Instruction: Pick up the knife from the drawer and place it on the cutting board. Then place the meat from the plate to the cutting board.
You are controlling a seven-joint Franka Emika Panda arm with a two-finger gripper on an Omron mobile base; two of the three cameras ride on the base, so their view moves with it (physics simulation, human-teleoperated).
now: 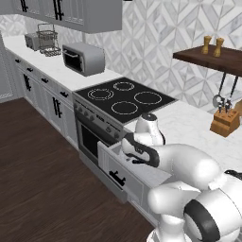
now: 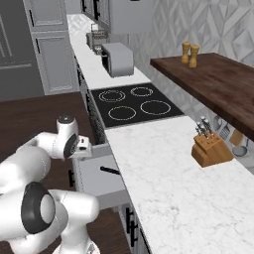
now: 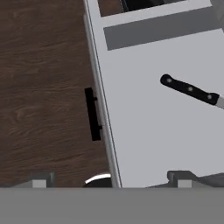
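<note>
We count one knife (image 3: 189, 89) lying in one open drawer (image 3: 148, 113). Up on the wooden shelf we make it two shakers (image 2: 190, 54). One knife block (image 2: 210, 149) on the counter, though its handles are too small to count. Four burner rings on one stove (image 2: 134, 103). One toaster oven (image 1: 83, 57), one wire rack (image 1: 48, 39), and some utensils (image 1: 222, 100) hanging under the shelf.
</note>
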